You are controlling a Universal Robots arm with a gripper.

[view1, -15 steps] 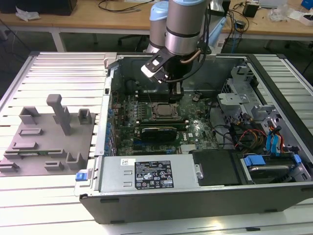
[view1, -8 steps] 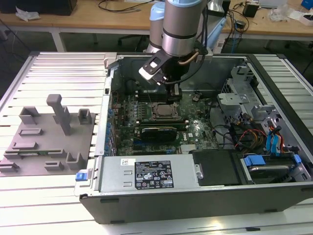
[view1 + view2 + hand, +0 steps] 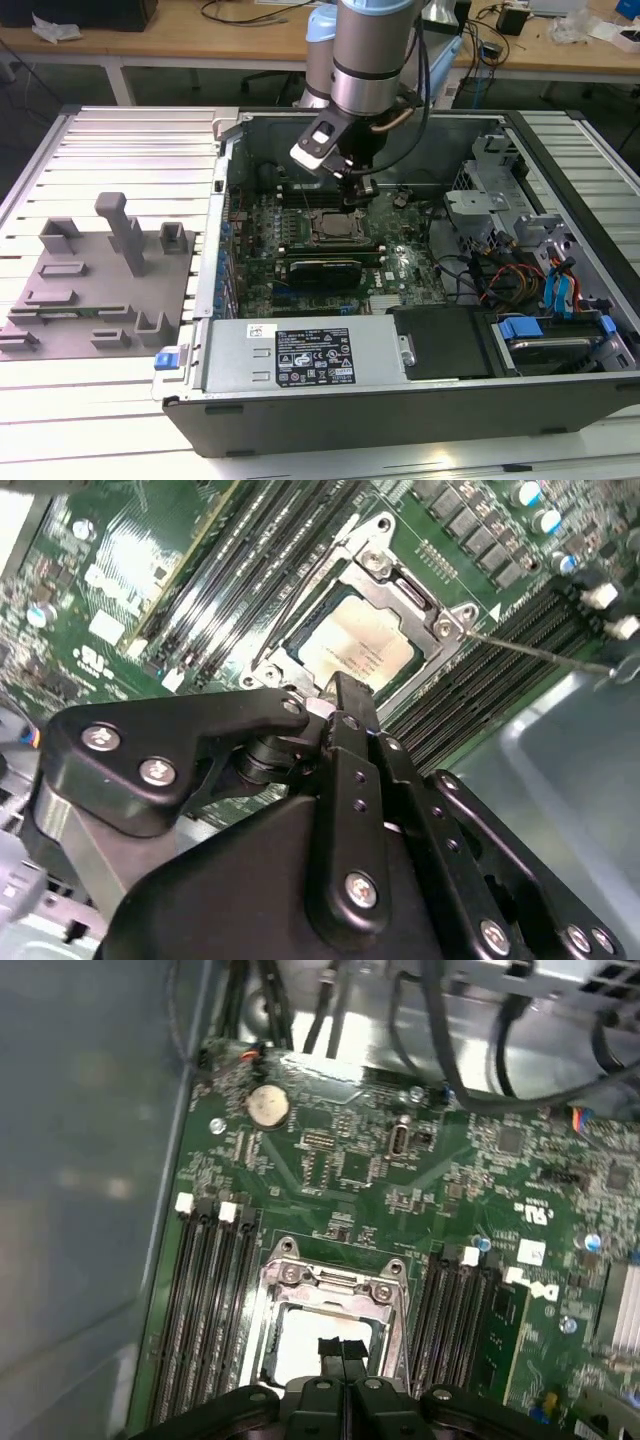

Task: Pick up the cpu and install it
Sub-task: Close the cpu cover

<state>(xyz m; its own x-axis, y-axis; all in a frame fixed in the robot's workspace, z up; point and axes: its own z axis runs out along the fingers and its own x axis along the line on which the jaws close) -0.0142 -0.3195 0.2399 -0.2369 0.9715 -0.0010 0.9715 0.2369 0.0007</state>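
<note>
Cpu [image 3: 355, 645] lies flat in the motherboard's socket [image 3: 375, 558]. My gripper [image 3: 342, 1350] hangs just over its edge, jaws pressed together on nothing. I judge it light, stiff and fragile underneath, best pinched by opposite side edges.

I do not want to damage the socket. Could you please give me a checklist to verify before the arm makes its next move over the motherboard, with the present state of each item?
1. The cpu lies inside the socket frame: ok.
2. The cpu is seated flat and level: cannot tell.
3. The gripper is empty: ok. It is shut, with nothing between its fingers.
4. The gripper is over the socket frame, not over the memory slots: ok in both wrist views.
5. The thin metal lever lies down along the socket frame: not ok. It juts out across the memory slots.
</note>
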